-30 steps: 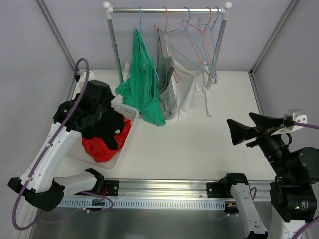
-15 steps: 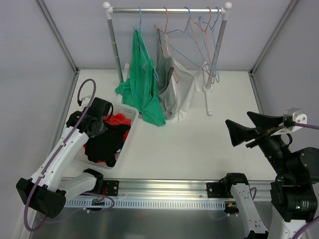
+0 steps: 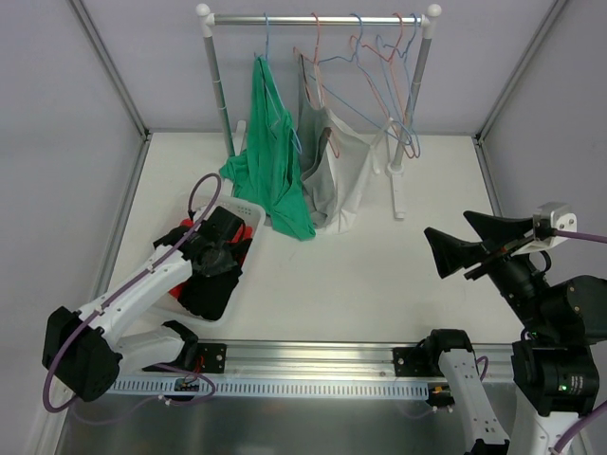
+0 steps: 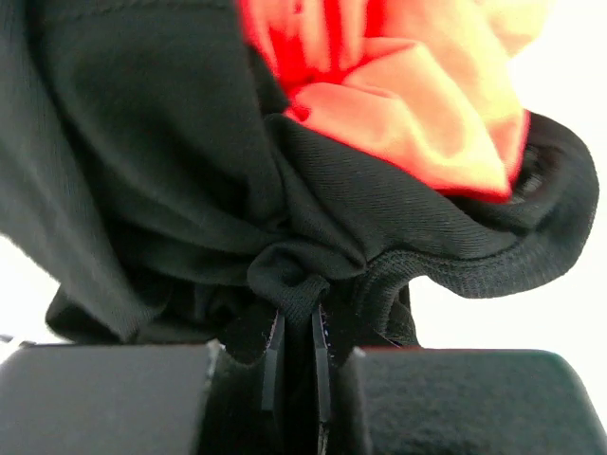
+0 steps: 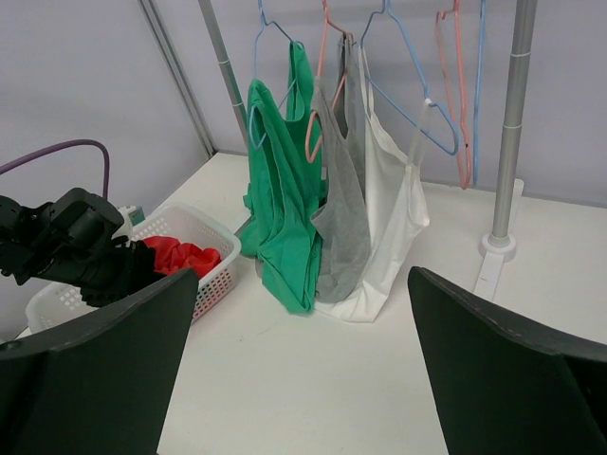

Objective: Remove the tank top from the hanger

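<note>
My left gripper (image 3: 213, 254) is low over the white basket (image 3: 248, 216) and shut on a fold of a black tank top (image 3: 211, 284). In the left wrist view the black cloth (image 4: 171, 161) is pinched between the jaws of the left gripper (image 4: 295, 318), with a red garment (image 4: 408, 104) behind it. A green tank top (image 3: 275, 171), a grey one (image 3: 321, 180) and a white one (image 3: 358, 175) hang on hangers from the rack rail (image 3: 318, 18). My right gripper (image 3: 465, 245) is open and empty, raised at the right, facing the rack (image 5: 303, 370).
Several empty hangers (image 3: 379, 66) hang at the rail's right end. The rack's right post and foot (image 3: 398, 190) stand on the table. The hanging tops' hems rest on the table to the right of the basket (image 5: 204, 248).
My left arm has swung down and to the right, lowering the black tank top into the basket over the red garment. The right arm has barely moved.
</note>
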`<state>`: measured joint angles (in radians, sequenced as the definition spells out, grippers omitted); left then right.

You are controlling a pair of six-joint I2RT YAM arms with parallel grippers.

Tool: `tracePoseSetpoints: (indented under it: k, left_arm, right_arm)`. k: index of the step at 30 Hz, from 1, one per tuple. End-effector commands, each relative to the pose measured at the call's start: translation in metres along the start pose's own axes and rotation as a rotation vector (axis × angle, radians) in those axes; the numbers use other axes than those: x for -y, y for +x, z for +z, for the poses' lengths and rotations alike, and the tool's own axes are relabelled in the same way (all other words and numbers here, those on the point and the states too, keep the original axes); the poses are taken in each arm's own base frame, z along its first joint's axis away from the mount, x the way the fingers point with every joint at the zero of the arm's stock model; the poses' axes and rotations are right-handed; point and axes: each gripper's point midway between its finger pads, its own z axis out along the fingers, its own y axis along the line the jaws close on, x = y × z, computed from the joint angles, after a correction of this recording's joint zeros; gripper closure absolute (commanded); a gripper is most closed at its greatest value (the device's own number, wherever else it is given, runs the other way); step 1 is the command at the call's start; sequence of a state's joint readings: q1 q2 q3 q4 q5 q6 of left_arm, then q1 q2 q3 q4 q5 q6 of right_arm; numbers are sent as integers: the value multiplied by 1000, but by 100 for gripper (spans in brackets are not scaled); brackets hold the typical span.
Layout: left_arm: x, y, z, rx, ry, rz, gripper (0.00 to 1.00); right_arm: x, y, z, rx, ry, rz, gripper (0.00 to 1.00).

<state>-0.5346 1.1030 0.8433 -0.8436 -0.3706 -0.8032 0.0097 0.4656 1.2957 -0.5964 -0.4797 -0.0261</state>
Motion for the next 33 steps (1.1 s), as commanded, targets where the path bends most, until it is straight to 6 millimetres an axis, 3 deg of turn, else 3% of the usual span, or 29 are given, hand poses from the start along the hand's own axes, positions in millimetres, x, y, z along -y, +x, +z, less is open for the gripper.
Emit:
tracePoseSetpoints:
  k: [1, 7, 15, 24, 28, 29, 33]
  left_arm:
    - [39, 1, 0, -16, 119, -67, 100]
    - [59, -11, 1, 17, 181, -145, 100]
    - [63, -39, 3, 116, 138, -277, 100]
    - [96, -57, 5, 112, 198, -317, 100]
    - [87, -60, 8, 130, 174, -319, 69]
    - [82, -61, 8, 137, 167, -322, 53]
    - [61, -75, -9, 232, 174, -325, 20]
  right_arm:
    - [-4, -9, 2, 40, -22, -9, 1]
    - [-5, -10, 1, 43, -24, -13, 1]
    - [-5, -9, 2, 36, -29, -10, 1]
    - [-2, -6, 7, 19, -29, -3, 1]
    - [-2, -4, 7, 16, -31, -6, 1]
    - [-3, -4, 7, 15, -34, -6, 1]
    - [-2, -4, 9, 8, -34, -4, 1]
